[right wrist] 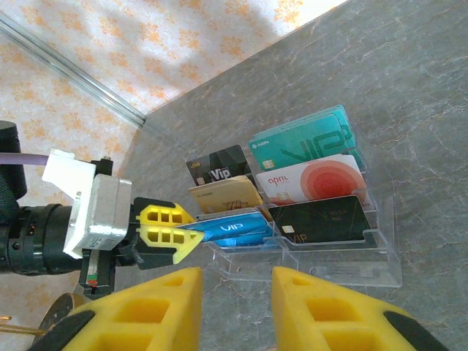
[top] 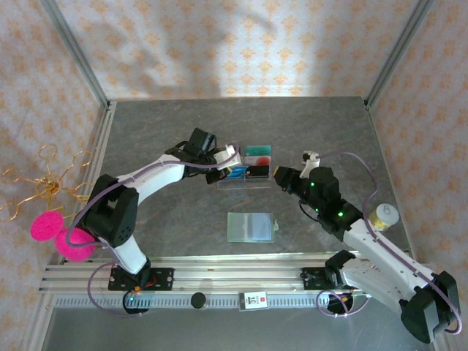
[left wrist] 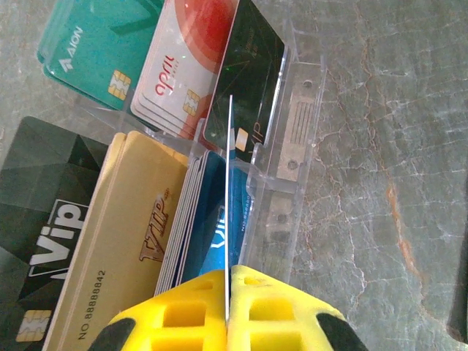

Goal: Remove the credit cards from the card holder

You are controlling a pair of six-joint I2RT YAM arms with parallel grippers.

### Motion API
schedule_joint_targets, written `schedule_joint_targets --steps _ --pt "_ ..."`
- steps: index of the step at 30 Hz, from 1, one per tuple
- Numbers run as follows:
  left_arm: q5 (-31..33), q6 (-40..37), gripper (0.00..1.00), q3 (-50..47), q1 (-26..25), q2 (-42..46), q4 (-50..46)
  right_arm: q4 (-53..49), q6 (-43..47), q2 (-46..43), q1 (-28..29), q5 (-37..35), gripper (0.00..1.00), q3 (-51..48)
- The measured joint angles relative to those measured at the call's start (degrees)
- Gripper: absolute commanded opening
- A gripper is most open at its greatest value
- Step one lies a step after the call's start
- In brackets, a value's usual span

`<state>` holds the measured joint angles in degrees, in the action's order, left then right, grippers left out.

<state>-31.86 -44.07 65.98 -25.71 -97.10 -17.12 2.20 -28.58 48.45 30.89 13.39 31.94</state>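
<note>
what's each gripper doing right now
left gripper: shut on blue card
right gripper: open, holding nothing

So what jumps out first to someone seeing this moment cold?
The left gripper pinches a card edge-on at the clear tray of colourful cards, mid-table. The unfolded pale green card holder lies flat nearer the robot; the right gripper hangs open beside the tray.

The card holder point(top: 251, 226) lies unfolded and flat — pale green with bluish clear pockets.
</note>
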Motion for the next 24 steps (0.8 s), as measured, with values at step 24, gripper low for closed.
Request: schedule_joint_targets --steps 24 --pt "3.9 2.3 0.09 3.3 0.0 -2.6 -2.0 0.0 0.0 -0.8 -0.2 1.3 0.29 0.1"
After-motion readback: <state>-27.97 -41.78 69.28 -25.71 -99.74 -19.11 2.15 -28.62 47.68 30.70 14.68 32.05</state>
